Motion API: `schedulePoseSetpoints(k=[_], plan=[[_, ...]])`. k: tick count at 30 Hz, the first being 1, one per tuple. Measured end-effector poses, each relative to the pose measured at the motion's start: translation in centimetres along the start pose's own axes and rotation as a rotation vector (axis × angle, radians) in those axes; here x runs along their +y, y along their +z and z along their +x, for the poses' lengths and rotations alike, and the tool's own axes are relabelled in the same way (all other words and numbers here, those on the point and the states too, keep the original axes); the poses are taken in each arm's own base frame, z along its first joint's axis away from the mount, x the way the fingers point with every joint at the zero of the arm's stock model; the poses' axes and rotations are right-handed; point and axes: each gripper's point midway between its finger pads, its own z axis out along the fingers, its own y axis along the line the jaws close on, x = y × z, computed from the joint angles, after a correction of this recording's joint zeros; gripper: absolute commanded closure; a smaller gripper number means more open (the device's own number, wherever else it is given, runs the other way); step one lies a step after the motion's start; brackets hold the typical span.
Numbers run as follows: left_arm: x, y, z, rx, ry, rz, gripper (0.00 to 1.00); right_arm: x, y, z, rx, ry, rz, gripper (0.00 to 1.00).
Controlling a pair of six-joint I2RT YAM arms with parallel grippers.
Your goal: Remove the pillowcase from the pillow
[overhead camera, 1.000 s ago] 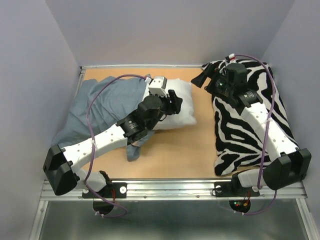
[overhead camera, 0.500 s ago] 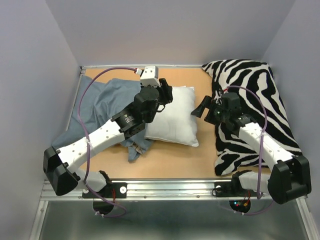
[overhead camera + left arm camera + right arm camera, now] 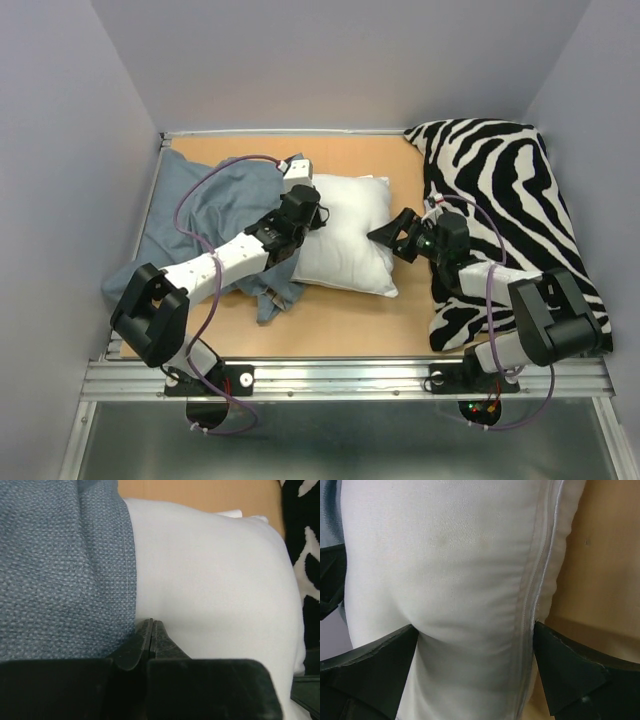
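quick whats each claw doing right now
Left claw: closed, tips at the hem of the pillowcase; whether it pinches cloth cannot be told.
Right claw: open, straddling an edge of the pillow.

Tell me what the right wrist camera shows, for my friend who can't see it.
The plump white pillow fills the view, bulging between the two open black fingers of the right gripper. A stitched seam runs down the pillow's right side, with the tan table beyond it and a sliver of the blue-grey pillowcase at the top left.
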Motion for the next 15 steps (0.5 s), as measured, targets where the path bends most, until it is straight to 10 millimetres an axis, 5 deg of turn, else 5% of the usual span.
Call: schedulePoseSetpoints(k=[4,5,6,7,9,12,14,15], plan=[[-0.5,0.3,0.5,-0.006,-0.037,0.043,1.0,0.5,0.6,-0.1,-0.027,0.029,-0.077,0.0],[-0.5,0.4,0.7,-0.006,-0.047,0.053,1.0,0.7,0.7,-0.2,-0.034,0.039,-0.101,0.09],[-0.6,0.5,0.9,-0.005,-0.055,0.063,1.0,0.9,0.8,-0.3,-0.036,0.044,-0.112,0.22],[-0.7,0.6,1.0,-0.007,-0.063,0.073,1.0,1.2,1.0,-0.5,-0.043,0.056,-0.132,0.66],[-0.9,0.7,1.1,-0.01,-0.077,0.092,1.0,1.5,1.1,-0.6,-0.046,0.066,-0.15,0.99],[-1.7,0.5,1.0,-0.012,-0.088,0.133,1.0,1.2,1.6,-0.8,-0.032,0.094,-0.122,0.99],[-2.1,0.2,0.7,-0.013,-0.091,0.158,0.81,0.1,2.1,-1.8,-0.038,0.083,-0.008,1.0],[-2.3,-0.1,0.3,-0.015,-0.088,0.165,0.81,1.1,2.2,-2.9,-0.061,0.061,-0.016,1.0]])
